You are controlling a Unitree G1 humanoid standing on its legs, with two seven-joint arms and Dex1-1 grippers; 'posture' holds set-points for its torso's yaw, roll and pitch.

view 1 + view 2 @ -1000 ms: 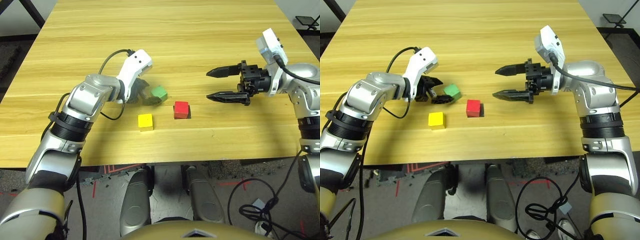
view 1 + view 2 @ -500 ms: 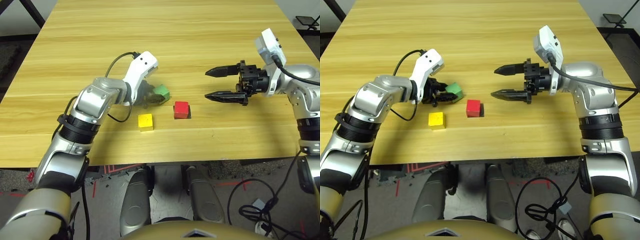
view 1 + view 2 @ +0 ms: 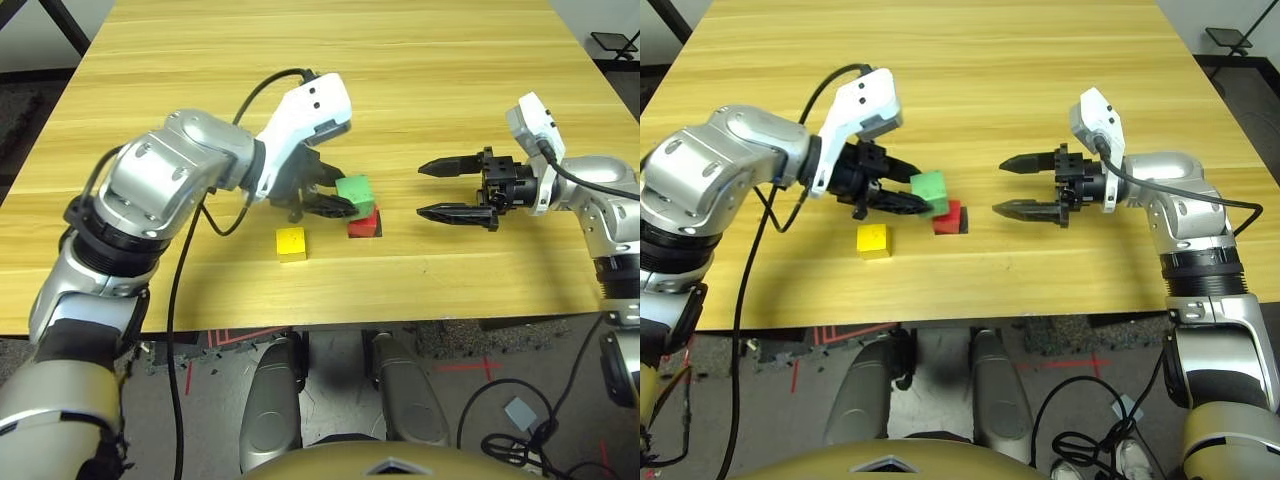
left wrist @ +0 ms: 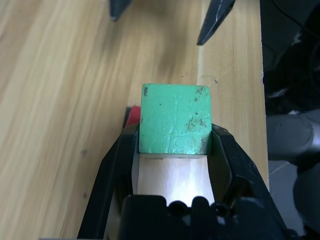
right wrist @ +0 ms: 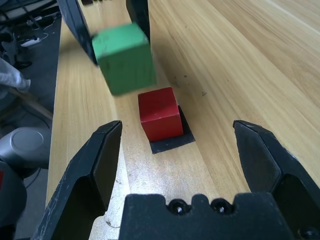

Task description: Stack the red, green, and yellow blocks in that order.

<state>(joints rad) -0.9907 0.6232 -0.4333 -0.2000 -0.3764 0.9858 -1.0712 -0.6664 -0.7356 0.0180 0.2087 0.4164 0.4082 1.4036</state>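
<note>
Green block: gripped on opposite side faces by left gripper, held in the air just above the red block, toward its 11 o'clock. Likely light, rigid, matte, easy to hold.
Red block: on black marker.
Yellow block: at red's 8 o'clock.
Right gripper: fingers spread, empty, at 3 o'clock.
Surface: pale wooden table; dark floor beyond.

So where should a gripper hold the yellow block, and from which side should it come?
Grip the yellow block on two opposite side faces, coming from above. It lies flat on the table with its top free. The red block is apart on its right, so the fingers have room. This is a judgement.
</note>
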